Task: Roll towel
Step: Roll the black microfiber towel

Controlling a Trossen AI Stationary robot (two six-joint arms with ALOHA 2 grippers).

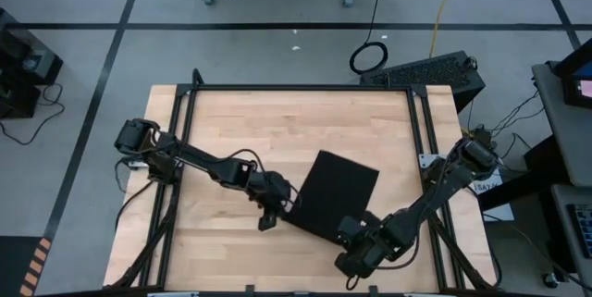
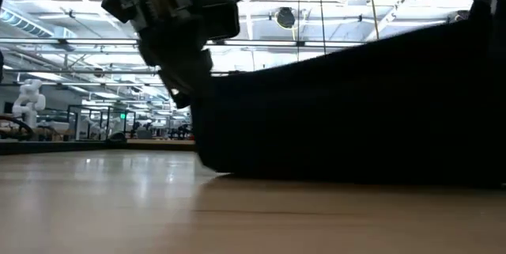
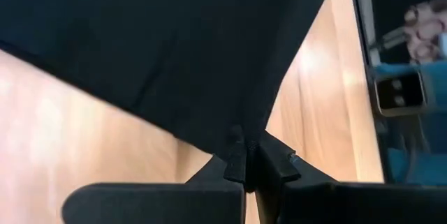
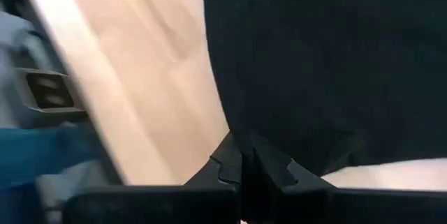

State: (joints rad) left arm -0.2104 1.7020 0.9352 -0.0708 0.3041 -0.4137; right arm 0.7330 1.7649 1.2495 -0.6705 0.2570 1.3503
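both grippers, left (image 3: pixel 253 162) and right (image 4: pixel 242 160), pinched tight on near corners of towel (image 1: pixel 338 193), lying right of tabletop (image 1: pixel 240 121) centre. keep lift level, fold evenly to start roll.

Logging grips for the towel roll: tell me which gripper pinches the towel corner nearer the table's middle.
The left gripper: it is shut on the towel corner near the table's centre, whereas the right gripper clamps the corner nearer the front edge.
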